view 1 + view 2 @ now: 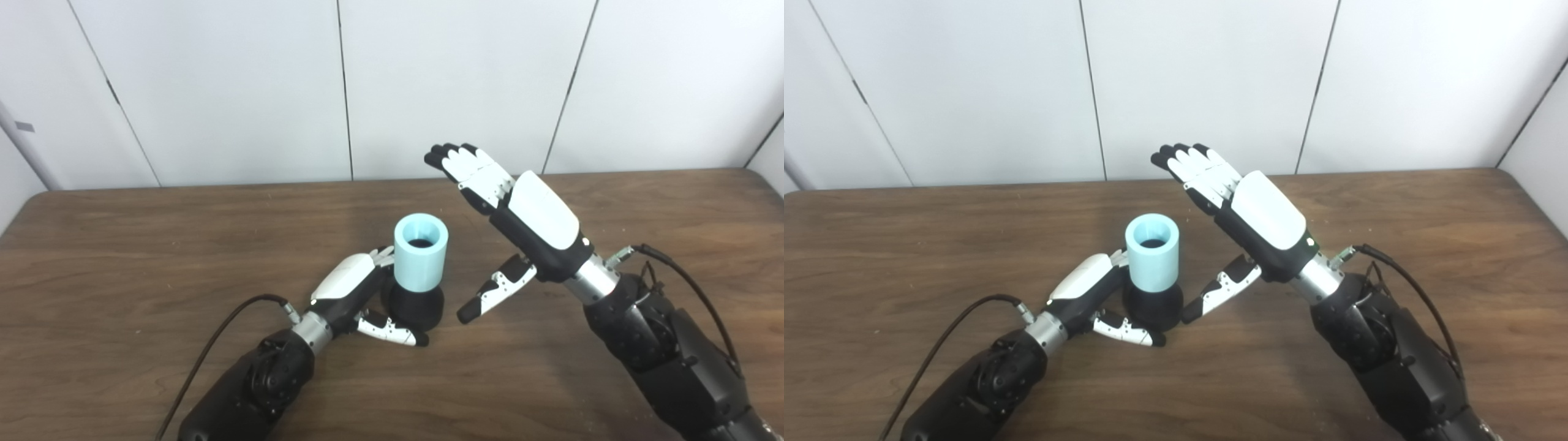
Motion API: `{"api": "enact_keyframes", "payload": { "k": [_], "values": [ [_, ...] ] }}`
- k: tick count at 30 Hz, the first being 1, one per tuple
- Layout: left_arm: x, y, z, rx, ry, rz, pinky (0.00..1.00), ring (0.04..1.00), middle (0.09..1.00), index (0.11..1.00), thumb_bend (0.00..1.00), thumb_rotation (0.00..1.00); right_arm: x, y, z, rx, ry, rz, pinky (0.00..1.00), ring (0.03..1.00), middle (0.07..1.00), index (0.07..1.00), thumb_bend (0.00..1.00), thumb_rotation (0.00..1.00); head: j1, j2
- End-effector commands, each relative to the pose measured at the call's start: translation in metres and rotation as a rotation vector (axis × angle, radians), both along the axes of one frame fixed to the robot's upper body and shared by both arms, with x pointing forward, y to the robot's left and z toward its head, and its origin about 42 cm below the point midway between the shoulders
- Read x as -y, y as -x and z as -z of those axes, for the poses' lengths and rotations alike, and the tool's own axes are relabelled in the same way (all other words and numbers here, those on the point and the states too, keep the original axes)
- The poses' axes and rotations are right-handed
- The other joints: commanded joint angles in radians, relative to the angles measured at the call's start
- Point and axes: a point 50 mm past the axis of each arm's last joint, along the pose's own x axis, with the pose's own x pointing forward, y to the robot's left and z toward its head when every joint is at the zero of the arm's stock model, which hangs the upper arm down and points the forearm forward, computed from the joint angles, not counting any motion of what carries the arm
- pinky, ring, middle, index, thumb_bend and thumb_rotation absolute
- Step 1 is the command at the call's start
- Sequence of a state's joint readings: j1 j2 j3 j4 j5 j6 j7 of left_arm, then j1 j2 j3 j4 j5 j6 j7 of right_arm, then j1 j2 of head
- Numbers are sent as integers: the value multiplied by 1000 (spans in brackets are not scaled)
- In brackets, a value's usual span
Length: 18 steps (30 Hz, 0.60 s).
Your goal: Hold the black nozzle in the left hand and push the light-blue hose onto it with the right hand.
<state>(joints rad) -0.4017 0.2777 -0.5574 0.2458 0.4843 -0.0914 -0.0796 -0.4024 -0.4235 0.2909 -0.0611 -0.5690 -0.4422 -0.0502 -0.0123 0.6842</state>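
Just left of the black nozzle [414, 306], left hand [355, 291] is open at its base w/ thumb in front. Light-blue hose [420, 251] sits upright on nozzle. Right hand [520, 220] raised to nozzle's right, fingers spread, holding nothing.

Left robot hand [352, 288] and right robot hand [520, 214]: white back shells, black palms, white fingers with black tips and small dark screws. Silver wrist collars, black forearms, black cables at each wrist.
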Motion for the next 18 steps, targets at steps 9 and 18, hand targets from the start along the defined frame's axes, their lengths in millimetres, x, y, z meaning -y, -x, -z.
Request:
{"api": "enact_keyframes", "payload": {
  "k": [9,18],
  "values": [
    [-20,30,54,-105,-59,-18,1000,1000,1000,1000,1000,449,0,1,-13,69,-55,-24,1000,1000,1000,1000,941,803,2,0],
    [-28,24,49,23,61,-38,1000,1000,1000,1000,1000,463,6,3,-1,44,-99,-2,1000,1000,1000,1000,940,804,10,1]
  ]
}}
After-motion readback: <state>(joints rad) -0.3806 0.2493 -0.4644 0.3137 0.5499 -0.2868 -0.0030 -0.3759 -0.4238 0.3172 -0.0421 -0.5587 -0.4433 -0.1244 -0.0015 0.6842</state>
